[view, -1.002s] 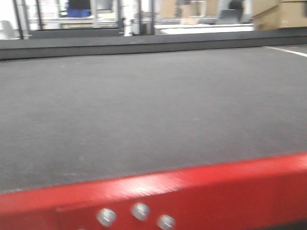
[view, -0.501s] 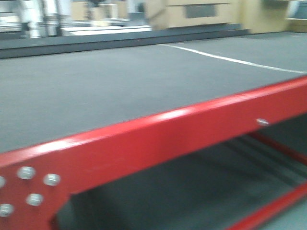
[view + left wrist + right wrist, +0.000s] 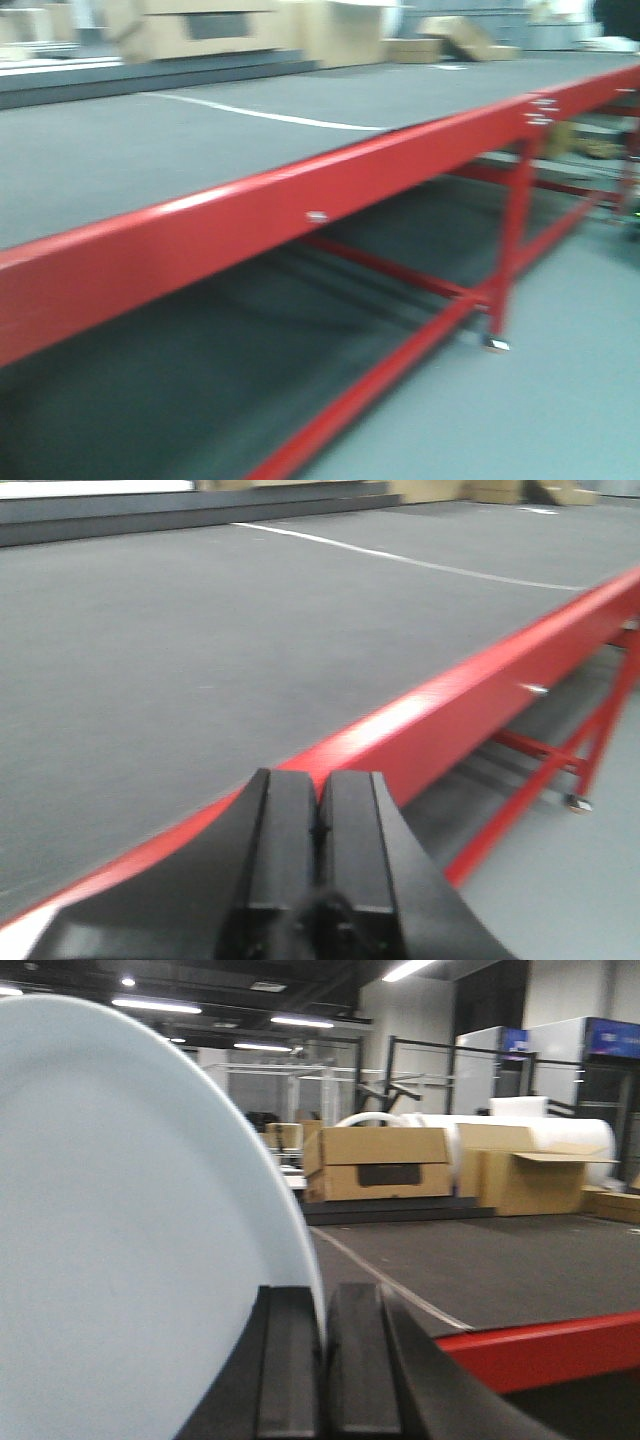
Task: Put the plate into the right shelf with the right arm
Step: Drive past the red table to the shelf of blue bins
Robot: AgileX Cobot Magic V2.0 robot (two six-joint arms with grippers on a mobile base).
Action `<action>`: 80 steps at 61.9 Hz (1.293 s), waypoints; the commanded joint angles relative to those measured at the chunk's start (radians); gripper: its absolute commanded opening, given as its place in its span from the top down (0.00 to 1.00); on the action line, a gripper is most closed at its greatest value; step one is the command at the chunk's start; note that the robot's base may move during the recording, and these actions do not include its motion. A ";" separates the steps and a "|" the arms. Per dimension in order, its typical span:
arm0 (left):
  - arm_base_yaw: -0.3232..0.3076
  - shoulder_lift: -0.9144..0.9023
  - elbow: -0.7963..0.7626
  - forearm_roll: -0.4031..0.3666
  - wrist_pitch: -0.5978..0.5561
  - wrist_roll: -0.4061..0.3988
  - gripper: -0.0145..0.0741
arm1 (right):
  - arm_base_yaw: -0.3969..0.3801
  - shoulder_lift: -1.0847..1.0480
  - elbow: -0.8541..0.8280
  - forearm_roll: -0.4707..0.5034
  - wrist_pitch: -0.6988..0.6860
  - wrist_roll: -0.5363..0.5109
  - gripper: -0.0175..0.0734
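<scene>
Plate [image 3: 120, 1240] upright in R gripper [image 3: 324, 1305]; L gripper [image 3: 318, 790] closed.

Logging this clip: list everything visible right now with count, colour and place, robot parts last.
plate: one, pale blue-white, gripped at its rim, right wrist view.
table: one, red frame, dark grey top, in all views.
line: one, white, across the table top.
cardboard boxes: several, brown, beyond the table's far side.
rolled material: one, white, behind the boxes.
steel shelf: none in view.
left fingers: two, black, closed together, empty, above the table's red edge.
right fingers: two, black, shut on the plate.
</scene>
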 commanded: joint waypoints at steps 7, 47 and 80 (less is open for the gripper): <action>-0.009 -0.007 0.008 -0.006 -0.088 -0.003 0.89 | -0.002 0.013 -0.029 0.003 -0.097 -0.001 0.75; -0.009 -0.007 0.008 -0.006 -0.088 -0.003 0.89 | -0.002 0.013 -0.029 0.003 -0.097 -0.001 0.75; -0.009 -0.007 0.008 -0.006 -0.088 -0.003 0.89 | -0.002 0.013 -0.029 0.003 -0.097 -0.001 0.75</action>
